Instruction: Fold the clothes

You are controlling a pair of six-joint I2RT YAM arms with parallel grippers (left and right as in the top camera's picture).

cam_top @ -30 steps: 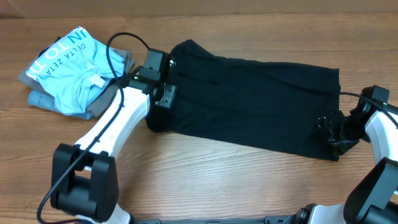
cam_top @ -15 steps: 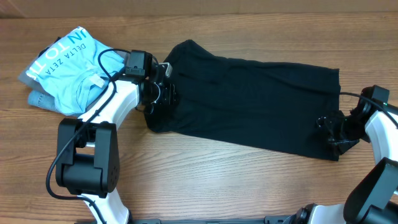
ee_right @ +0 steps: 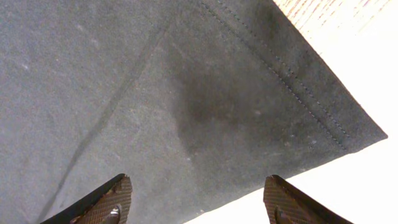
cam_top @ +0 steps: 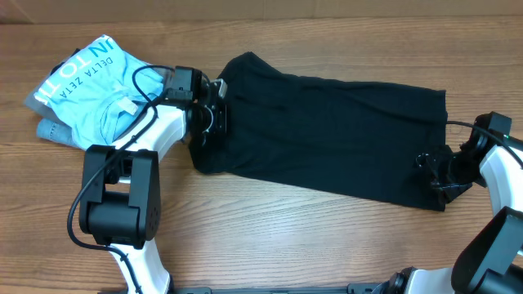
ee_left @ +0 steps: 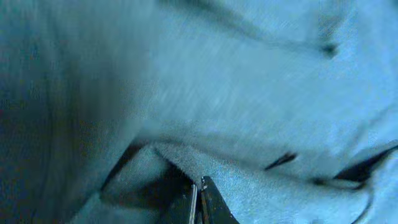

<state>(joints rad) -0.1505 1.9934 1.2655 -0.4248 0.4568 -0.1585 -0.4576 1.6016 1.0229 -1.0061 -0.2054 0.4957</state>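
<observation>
Black garment (cam_top: 327, 139) spread on wooden table (cam_top: 286, 237).

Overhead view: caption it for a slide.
Left gripper pinches the garment at one end, right gripper open over the other; blue shirt lies aside.

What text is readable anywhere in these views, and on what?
"DELTA ZETA": small dark print on the folded light blue shirt, overhead view.
"NTOT": large white letters on the same shirt, cut off by its folds, so only partly readable.
Black garment: no text visible.
Both wrist views: none.
</observation>
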